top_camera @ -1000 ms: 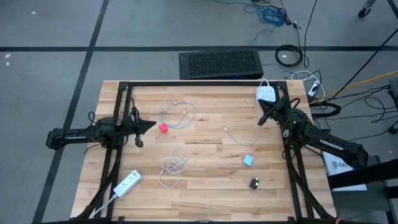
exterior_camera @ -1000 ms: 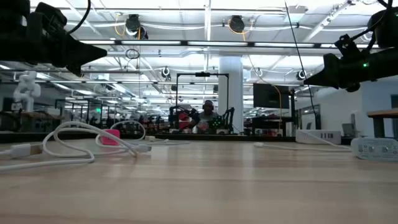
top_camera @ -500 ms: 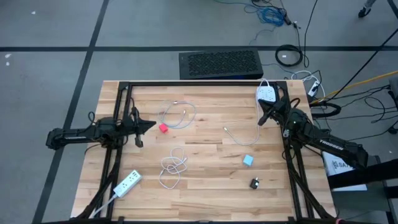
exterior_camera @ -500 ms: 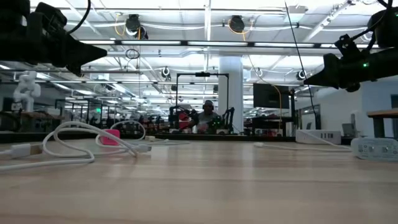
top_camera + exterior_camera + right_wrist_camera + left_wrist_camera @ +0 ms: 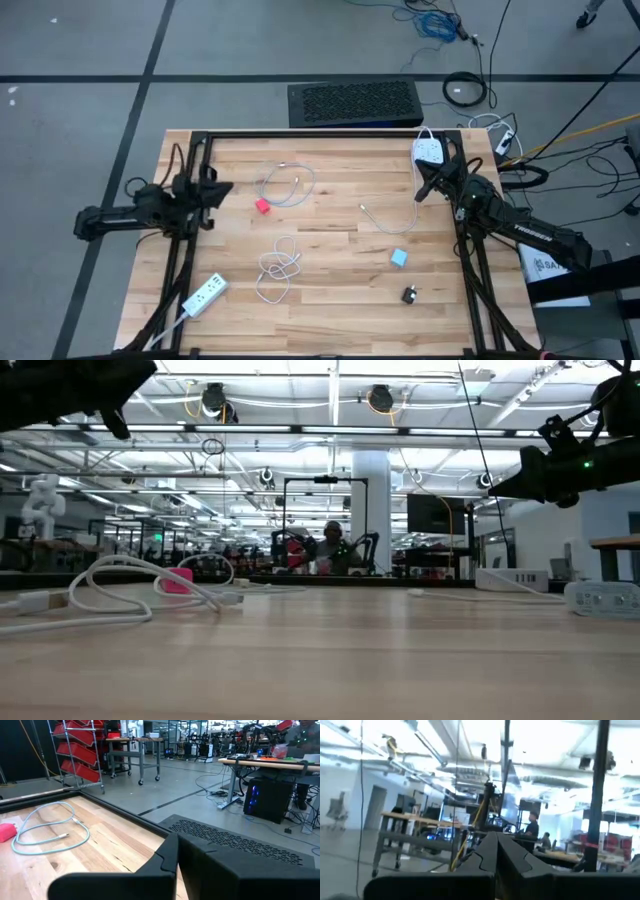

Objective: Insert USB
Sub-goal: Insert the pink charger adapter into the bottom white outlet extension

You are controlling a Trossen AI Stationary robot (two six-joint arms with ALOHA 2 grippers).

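Note:
No gripper touches anything. A pale blue cable lies looped on the wood beside a pink block. A white cable lies coiled nearer the front, and another white cable lies at mid-right. A white power strip rests at the near left, a second one at the far right. My left gripper is shut, raised and tipped upward at the table's left side, left of the pink block. My right gripper is shut, level above the table's right side.
A small blue cube and a black adapter lie on the near right. A black frame runs along the table's far edge and sides. The wood between the cables is bare. People show far off in the room.
My left gripper has risen and tipped its fingers upward, drawing back a little toward the table's left edge, most of it in the last half second. It stays shut. In the low view it has climbed toward the picture's top.

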